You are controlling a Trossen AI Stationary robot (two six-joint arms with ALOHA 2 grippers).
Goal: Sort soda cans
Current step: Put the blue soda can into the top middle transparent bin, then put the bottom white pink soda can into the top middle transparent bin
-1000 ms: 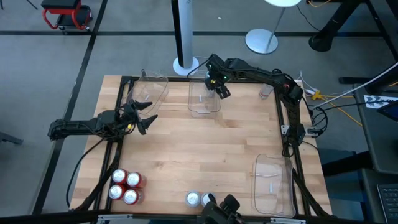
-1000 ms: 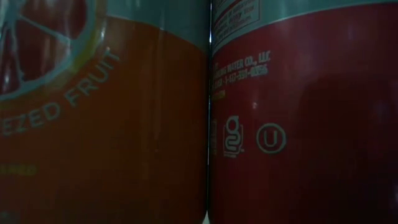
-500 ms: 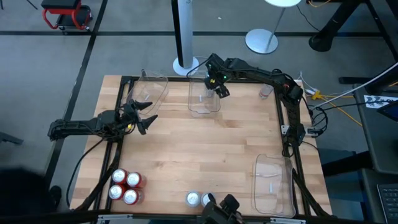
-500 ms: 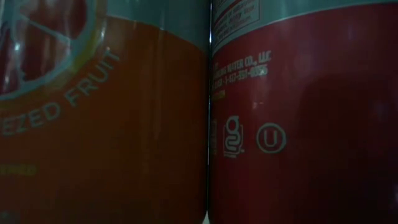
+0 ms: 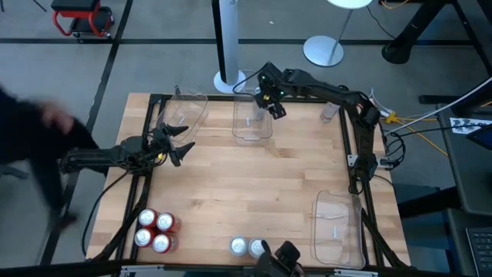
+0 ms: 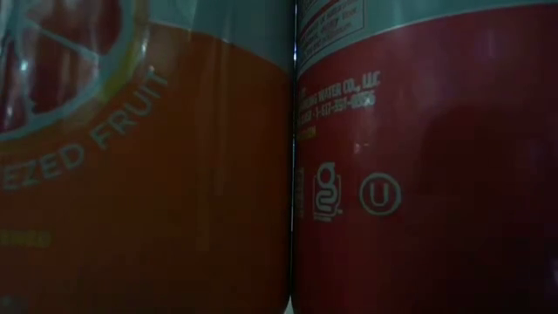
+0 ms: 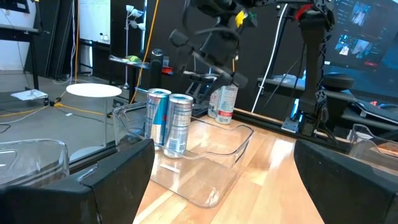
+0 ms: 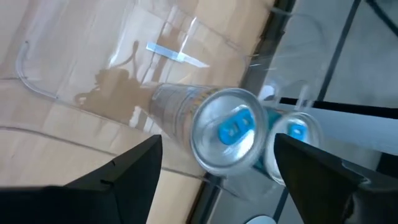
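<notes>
- Hovering over the clear bin (image 5: 252,123) at the upper centre of the high view, the right gripper (image 5: 270,106) is seen with fingers apart, nothing held.
- Two teal-and-silver cans (image 7: 171,121) are seen upright inside that bin.
- The left gripper (image 5: 178,143) is held spread at centre left, empty.
- Four red cans (image 5: 154,230) are grouped at the surface's (image 5: 246,185) lower left.
- Two silver-topped cans (image 5: 246,246) are placed at bottom centre.

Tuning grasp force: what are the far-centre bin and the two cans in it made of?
Bin: looks like clear, glossy rigid plastic; the wood shows through its walls. Cans: likely thin aluminium, with bright silver tops and blue pull tabs in the right wrist view.
</notes>
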